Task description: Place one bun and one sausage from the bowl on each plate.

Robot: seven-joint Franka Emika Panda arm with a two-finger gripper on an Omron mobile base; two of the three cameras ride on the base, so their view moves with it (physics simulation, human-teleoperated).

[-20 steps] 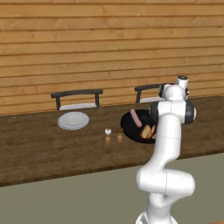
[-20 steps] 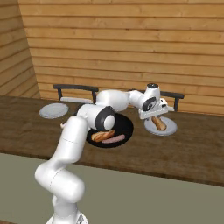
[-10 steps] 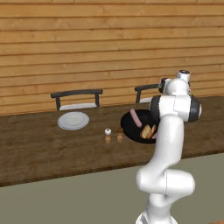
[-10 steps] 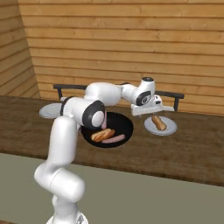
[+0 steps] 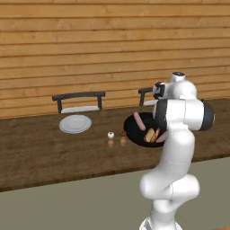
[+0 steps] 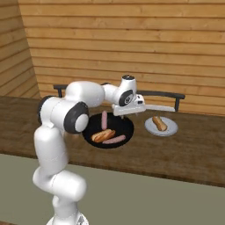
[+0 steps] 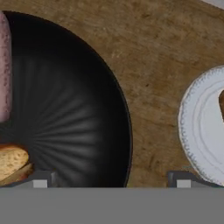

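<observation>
Bowl with bun and sausages, unlabelled, beside plate.

I am viewing a wall of horizontal light wooden planks filling the upper half of both base views. A dark wooden counter is running across the middle of the frame. Two dark-framed chairs are standing behind it against the wall. Plain grey-olive floor is occupying the bottom. Lighting is appearing even.

rendered kitchen: wooden counter, plank wall, plates, salt and pepper shakers
</observation>
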